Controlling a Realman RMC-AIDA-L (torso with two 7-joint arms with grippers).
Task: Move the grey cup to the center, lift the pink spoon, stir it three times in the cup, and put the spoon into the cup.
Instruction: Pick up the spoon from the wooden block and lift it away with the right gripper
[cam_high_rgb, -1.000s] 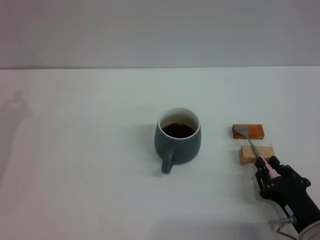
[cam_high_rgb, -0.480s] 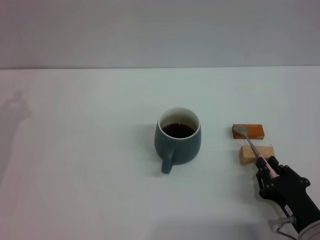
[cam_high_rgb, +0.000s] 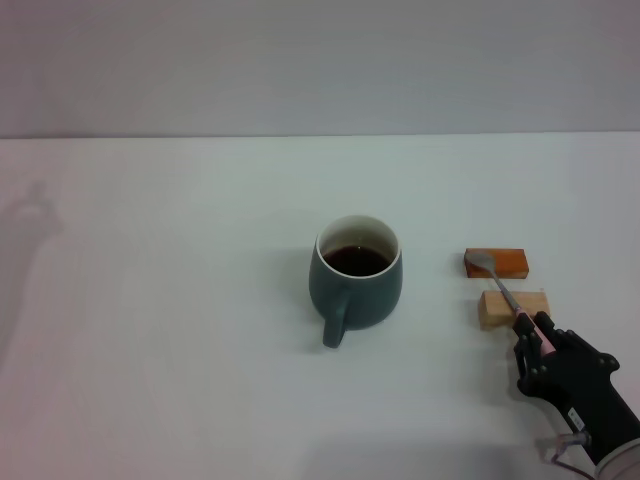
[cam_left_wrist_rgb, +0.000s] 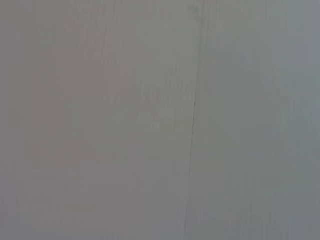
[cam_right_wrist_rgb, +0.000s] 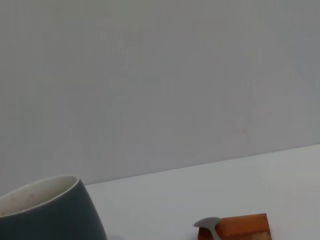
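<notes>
The squat dark blue-grey ceramic cup (cam_high_rgb: 358, 281) is wider at its base, white inside, with a loop handle pointing toward six o'clock in the head view. It stands upright near the middle of the white table (cam_high_rgb: 160, 330) and holds dark liquid that lies a little below the rim. In the right wrist view only its rim and upper wall (cam_right_wrist_rgb: 47, 210) show.

The slim spoon with a silver metal bowl and pale pink handle (cam_high_rgb: 506, 295) lies at about three o'clock from the cup, well apart from it. Its bowl rests on the orange-brown wooden block (cam_high_rgb: 497, 263), its neck crosses the pale wooden block (cam_high_rgb: 513, 309) just in front, and its handle runs toward five o'clock into the black right gripper (cam_high_rgb: 534, 334).

The right gripper's fingers are closed narrowly around the pink handle end, low at the table's five o'clock corner.

The left gripper shows nowhere; its wrist view gives only a plain grey surface.
</notes>
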